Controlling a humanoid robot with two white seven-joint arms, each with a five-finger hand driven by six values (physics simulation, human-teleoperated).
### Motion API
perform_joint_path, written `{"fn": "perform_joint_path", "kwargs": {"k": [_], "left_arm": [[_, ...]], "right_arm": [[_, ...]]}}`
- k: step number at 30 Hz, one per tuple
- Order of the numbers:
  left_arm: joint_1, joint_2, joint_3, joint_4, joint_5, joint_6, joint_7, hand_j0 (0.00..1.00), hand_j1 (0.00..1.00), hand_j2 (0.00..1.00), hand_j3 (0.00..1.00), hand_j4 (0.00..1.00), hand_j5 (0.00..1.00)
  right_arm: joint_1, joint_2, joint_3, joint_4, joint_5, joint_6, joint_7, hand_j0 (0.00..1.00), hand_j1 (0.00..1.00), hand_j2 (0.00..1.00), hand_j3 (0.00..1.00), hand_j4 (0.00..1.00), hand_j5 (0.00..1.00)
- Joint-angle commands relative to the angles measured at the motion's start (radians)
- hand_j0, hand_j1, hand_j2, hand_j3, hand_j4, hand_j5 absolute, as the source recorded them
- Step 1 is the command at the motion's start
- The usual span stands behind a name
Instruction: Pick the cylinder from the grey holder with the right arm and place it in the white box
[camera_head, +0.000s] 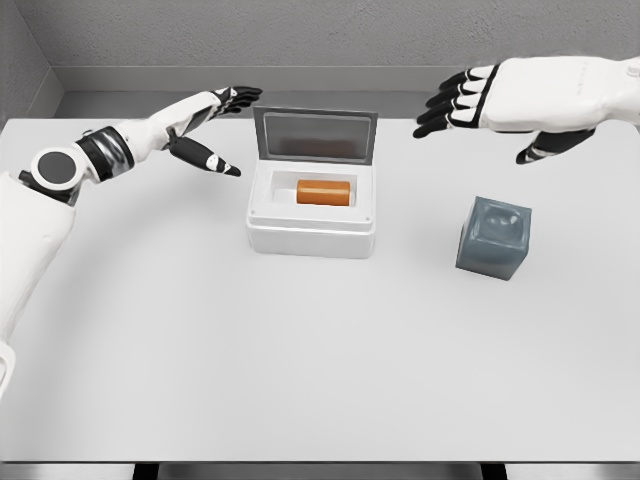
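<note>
Left hand (205, 115) hovers near bench (300, 360) rear-left, fingers spread, empty. Orange cylinder (324, 192) lies on its side inside the white box (310, 238), lid up. Grey holder (494, 236) right of box, looks empty. Right hand (500, 100) above, fingers wide, holding nothing. Placement probably done; retract upward, clear of lid.

We see a broad, flat, pale grey desk (300, 380) filling most of the view, its near edge running along the bottom and its far edge meeting a rough grey textured wall (330, 30). At the far left corner, a second grey wall (22, 60) stands alongside.
</note>
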Motion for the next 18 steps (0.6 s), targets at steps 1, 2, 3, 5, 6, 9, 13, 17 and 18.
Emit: {"fn": "perform_joint_path", "kwargs": {"k": [1, 2, 3, 5, 6, 9, 13, 17, 18], "left_arm": [[0.002, 0.02, -0.023, -0.036, 0.035, 0.002, 0.0, 1.0, 1.0, 1.0, 1.0, 1.0, 1.0], [0.003, 0.031, -0.026, -0.045, 0.038, 0.002, 0.0, 1.0, 1.0, 1.0, 1.0, 1.0, 1.0], [0.005, 0.032, -0.027, -0.052, 0.038, 0.002, 0.0, 1.0, 1.0, 1.0, 1.0, 1.0, 1.0], [0.006, 0.034, -0.029, -0.059, 0.041, 0.003, 0.0, 1.0, 1.0, 1.0, 1.0, 1.0, 1.0], [0.005, 0.037, -0.05, -0.06, 0.053, 0.003, 0.0, 1.0, 1.0, 1.0, 1.0, 1.0, 1.0], [0.003, 0.045, -0.063, -0.072, 0.07, 0.003, 0.0, 1.0, 1.0, 1.0, 1.0, 1.0, 1.0], [0.003, 0.043, -0.064, -0.074, 0.072, 0.003, 0.0, 1.0, 1.0, 1.0, 1.0, 1.0, 1.0], [0.003, 0.046, -0.086, -0.085, 0.081, 0.003, 0.0, 1.0, 1.0, 1.0, 1.0, 1.0, 1.0], [0.005, 0.046, -0.087, -0.088, 0.081, 0.003, 0.0, 1.0, 1.0, 1.0, 1.0, 1.0, 1.0]], "right_arm": [[-0.002, -0.001, 0.042, 0.007, -0.003, 0.002, 0.005, 1.0, 1.0, 1.0, 1.0, 1.0, 1.0], [-0.005, -0.002, 0.068, 0.023, -0.003, 0.002, 0.005, 1.0, 1.0, 1.0, 1.0, 1.0, 1.0], [-0.006, -0.004, 0.076, 0.023, -0.003, 0.002, 0.005, 1.0, 1.0, 1.0, 1.0, 1.0, 1.0], [0.005, -0.031, 0.076, 0.024, -0.004, 0.002, -0.001, 1.0, 1.0, 1.0, 1.0, 1.0, 1.0], [0.015, -0.036, 0.064, 0.024, -0.004, 0.002, -0.002, 1.0, 1.0, 1.0, 1.0, 1.0, 1.0], [0.04, -0.034, -0.01, 0.03, -0.009, 0.002, -0.003, 1.0, 1.0, 1.0, 1.0, 1.0, 1.0], [0.069, -0.056, -0.028, 0.03, -0.007, 0.002, -0.001, 1.0, 1.0, 1.0, 1.0, 1.0, 1.0], [0.074, -0.076, -0.024, 0.017, -0.006, 0.002, -0.003, 1.0, 1.0, 1.0, 1.0, 1.0, 1.0], [0.1, -0.079, -0.027, 0.018, -0.006, 0.002, 0.001, 1.0, 1.0, 1.0, 1.0, 1.0, 1.0]]}}
